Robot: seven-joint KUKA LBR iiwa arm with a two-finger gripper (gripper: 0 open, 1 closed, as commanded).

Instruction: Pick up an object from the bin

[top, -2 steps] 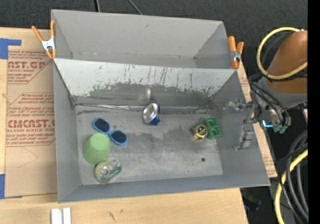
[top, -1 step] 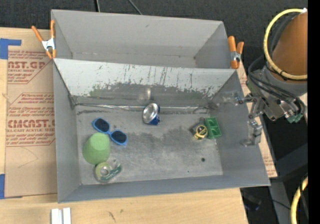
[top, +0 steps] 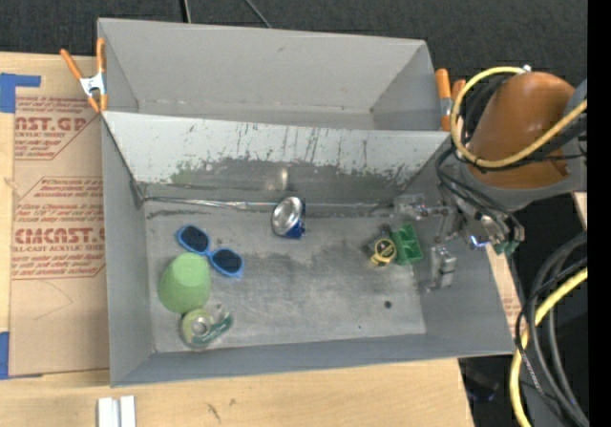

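Hovering the gripper (top: pixel 437 265) just to the right of a small green block (top: pixel 408 245).

Reaching in from the right and holding the gripper low inside the grey metal bin (top: pixel 315 310), close beside the green block, with contact impossible to judge. Leaving the stance of the jaws impossible to tell from this angle. Carrying the orange wrist cover (top: pixel 520 124) and its yellow cables above and to the right of the block. Showing a small gold-and-black round piece (top: pixel 383 251) right against the block's left side. Showing a silver can-like thing with a blue end (top: pixel 286 217) further left of the block and slightly higher. Showing, well apart on the block's far left, a blue two-lobed piece (top: pixel 210 251), a pale green ball (top: pixel 184 282) and a clear round thing with green in it (top: pixel 202 325).
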